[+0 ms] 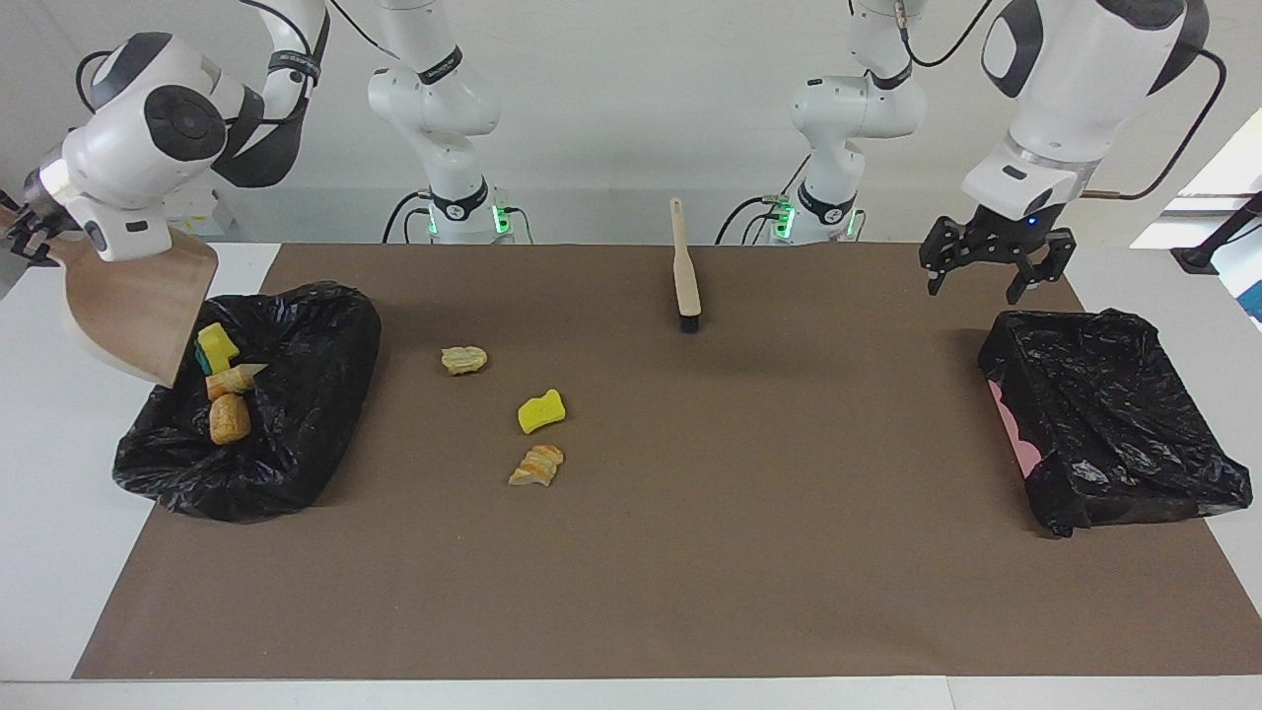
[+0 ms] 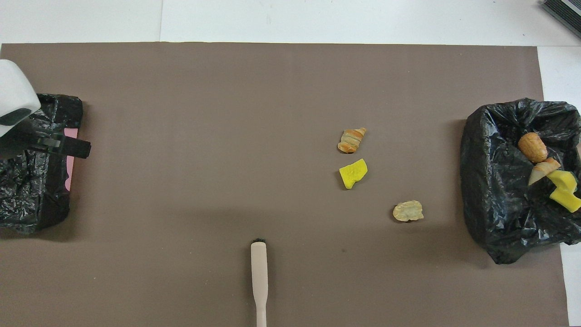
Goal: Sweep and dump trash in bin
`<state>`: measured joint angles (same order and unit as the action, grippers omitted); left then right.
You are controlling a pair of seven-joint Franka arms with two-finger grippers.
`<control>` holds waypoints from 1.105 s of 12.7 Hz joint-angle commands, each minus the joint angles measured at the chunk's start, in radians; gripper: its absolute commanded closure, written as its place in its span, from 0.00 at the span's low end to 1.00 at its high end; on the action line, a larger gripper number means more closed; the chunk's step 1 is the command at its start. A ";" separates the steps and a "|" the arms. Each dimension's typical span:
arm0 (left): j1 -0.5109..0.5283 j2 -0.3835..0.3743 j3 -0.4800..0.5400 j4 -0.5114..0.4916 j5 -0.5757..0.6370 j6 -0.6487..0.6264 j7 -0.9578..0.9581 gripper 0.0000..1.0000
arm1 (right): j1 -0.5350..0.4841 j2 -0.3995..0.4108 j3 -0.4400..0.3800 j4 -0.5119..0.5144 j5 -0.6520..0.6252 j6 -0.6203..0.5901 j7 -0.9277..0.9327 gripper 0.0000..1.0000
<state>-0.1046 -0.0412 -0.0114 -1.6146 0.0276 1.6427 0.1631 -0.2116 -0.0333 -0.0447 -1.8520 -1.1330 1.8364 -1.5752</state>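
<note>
My right gripper (image 1: 28, 233) is shut on the handle of the beige dustpan (image 1: 133, 306) and holds it tilted over the black-bagged bin (image 1: 296, 394) at the right arm's end. In that bin lie a yellow sponge chunk (image 1: 216, 347), a tan wedge (image 1: 232, 380) and a brown lump (image 1: 229, 419); they also show in the overhead view (image 2: 564, 190). On the brown mat lie a pale crusty lump (image 1: 463, 360), a yellow sponge chunk (image 1: 541, 411) and a striped bread lump (image 1: 537, 465). My left gripper (image 1: 991, 281) is open and empty over the second bin's edge.
A wooden-handled brush (image 1: 684, 276) lies on the mat near the robots, between the two arm bases. A second black-bagged bin (image 1: 1114, 414) with a pink wall showing stands at the left arm's end. The brown mat (image 1: 690, 572) covers most of the white table.
</note>
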 commanded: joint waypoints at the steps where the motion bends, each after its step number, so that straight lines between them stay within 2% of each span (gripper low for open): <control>1: 0.031 0.020 -0.010 0.081 -0.022 -0.084 0.041 0.00 | 0.043 -0.039 0.003 -0.041 -0.042 -0.075 0.064 1.00; 3: 0.031 0.033 -0.010 0.131 -0.023 -0.122 0.042 0.00 | 0.041 -0.057 0.006 -0.038 0.031 -0.086 0.072 1.00; 4: 0.031 0.043 -0.012 0.165 -0.023 -0.144 0.044 0.00 | 0.046 -0.056 0.006 -0.036 0.114 -0.086 0.075 1.00; 9: 0.033 0.012 -0.016 0.156 -0.022 -0.149 0.035 0.00 | 0.087 -0.043 0.009 -0.039 0.519 -0.083 0.138 1.00; 14: 0.034 0.012 -0.015 0.156 -0.020 -0.146 0.035 0.00 | 0.219 0.038 0.009 -0.041 0.747 -0.086 0.442 1.00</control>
<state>-0.0864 -0.0282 -0.0171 -1.4755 0.0179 1.5191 0.1916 -0.0205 -0.0281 -0.0345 -1.8953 -0.4537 1.7555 -1.2333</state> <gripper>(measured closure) 0.000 0.683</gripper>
